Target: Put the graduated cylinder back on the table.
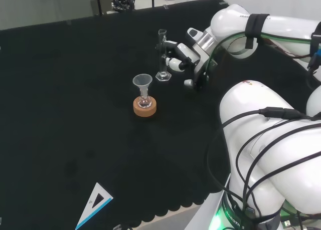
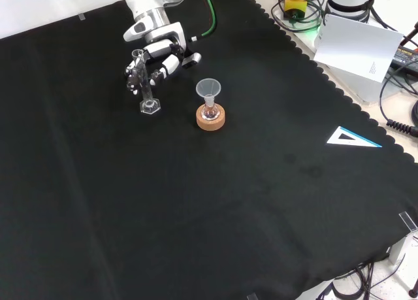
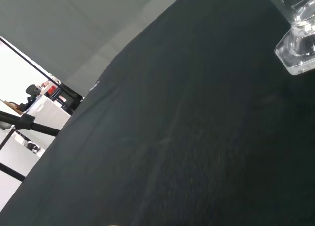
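Observation:
A clear glass graduated cylinder (image 1: 162, 54) stands upright with its hexagonal foot (image 2: 149, 107) on the black cloth. The black and white hand (image 1: 181, 55) reaches it from the right in the head view, and its fingers (image 2: 135, 74) are curled round the tube's middle. In the front view the hand (image 2: 160, 58) comes down from the top and is level with the cylinder's upper part. The wrist view has the cylinder's foot (image 3: 298, 56) resting on the cloth.
A small flask with a clear funnel (image 1: 142, 82) in its neck stands on a cork ring (image 1: 144, 107), close in front of the cylinder in the head view. A blue-edged set square (image 2: 351, 138) lies far off near the cloth's scalloped edge.

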